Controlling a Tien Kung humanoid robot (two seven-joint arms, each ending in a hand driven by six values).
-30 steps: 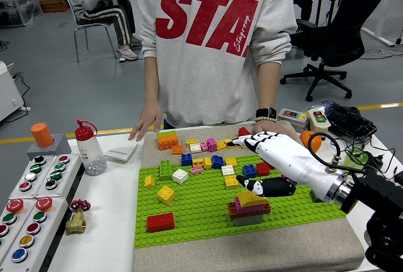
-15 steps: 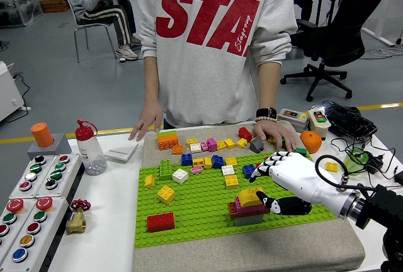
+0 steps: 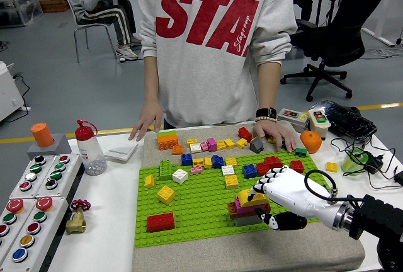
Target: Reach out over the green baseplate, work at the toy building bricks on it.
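Hand (image 3: 267,198) lower now, at brick stack (image 3: 249,208).

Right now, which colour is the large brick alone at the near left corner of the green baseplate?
Red; the large brick shows best in the head view.

Bottle (image 3: 89,148), orange (image 3: 310,141), button panel (image 3: 31,202)

One high head view, forward and down over the table (image 3: 113,221).
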